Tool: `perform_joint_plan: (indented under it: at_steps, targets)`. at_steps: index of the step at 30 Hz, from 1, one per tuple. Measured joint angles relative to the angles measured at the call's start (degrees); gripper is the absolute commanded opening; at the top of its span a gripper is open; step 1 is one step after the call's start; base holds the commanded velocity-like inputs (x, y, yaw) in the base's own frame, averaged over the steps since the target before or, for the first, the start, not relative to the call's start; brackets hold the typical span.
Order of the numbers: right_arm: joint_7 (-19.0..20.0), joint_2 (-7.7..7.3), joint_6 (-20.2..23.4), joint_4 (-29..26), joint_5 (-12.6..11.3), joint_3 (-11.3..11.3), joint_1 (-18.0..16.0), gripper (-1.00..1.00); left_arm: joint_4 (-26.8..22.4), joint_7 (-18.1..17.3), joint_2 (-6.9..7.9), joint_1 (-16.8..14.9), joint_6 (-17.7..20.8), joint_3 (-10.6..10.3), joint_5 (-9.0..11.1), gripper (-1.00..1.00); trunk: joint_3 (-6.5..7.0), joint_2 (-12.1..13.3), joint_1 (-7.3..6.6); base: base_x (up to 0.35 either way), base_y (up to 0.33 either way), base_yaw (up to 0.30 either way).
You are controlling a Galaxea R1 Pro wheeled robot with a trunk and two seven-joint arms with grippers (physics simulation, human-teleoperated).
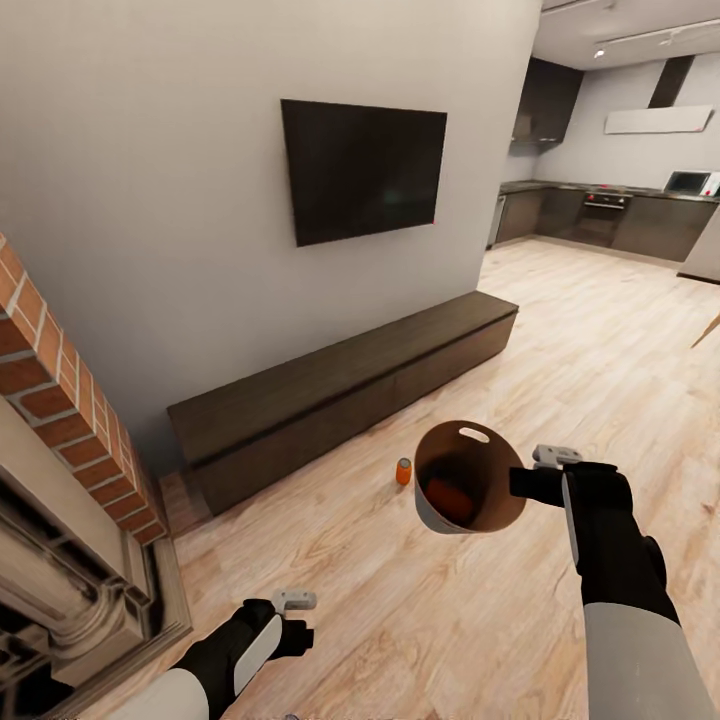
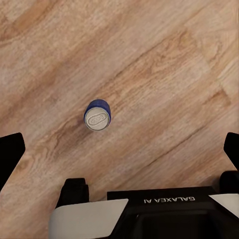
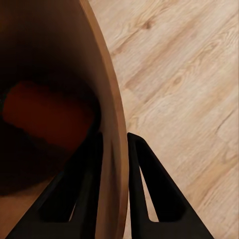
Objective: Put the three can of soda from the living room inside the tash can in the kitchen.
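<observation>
A: What's the biggest thing in front of the robot?

B: A grey wall with a flat black wall TV (image 1: 363, 170), and under it a long low dark wooden bench (image 1: 345, 390) on pale wood plank flooring (image 1: 600, 350). A red brick fireplace (image 1: 60, 400) stands near left; the kitchen's dark grey cabinets (image 1: 610, 215) sit far right.

A: And the bin?

B: The round tan-lined, pale grey bucket-like bin (image 1: 468, 478) hangs tilted above the floor near right. The right gripper (image 3: 115, 149) pinches its rim, one finger inside the wall and one outside, closed onto it. An orange can (image 3: 47, 117) lies inside.

A: The other cans?

B: A second bright orange soda can (image 1: 404, 471) stands upright on the floor just left of the bin. A dark blue silver-topped can (image 2: 97, 115) stands upright on the floor below the left gripper (image 2: 119, 149), whose fingers are spread wide, holding nothing.
</observation>
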Motion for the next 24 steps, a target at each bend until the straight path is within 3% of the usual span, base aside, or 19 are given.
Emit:
perform_joint_plan:
  at_steps: [24]
  targets:
    - [-0.02, -0.07, -0.04, 0.00, 0.20, -0.08, -0.03, -1.00, 0.00, 0.14, -0.09, 0.07, 0.05, 0.00, 0.07, 1.00, -2.16, 0.00, 0.00, 0.000, 0.000, 0.000]
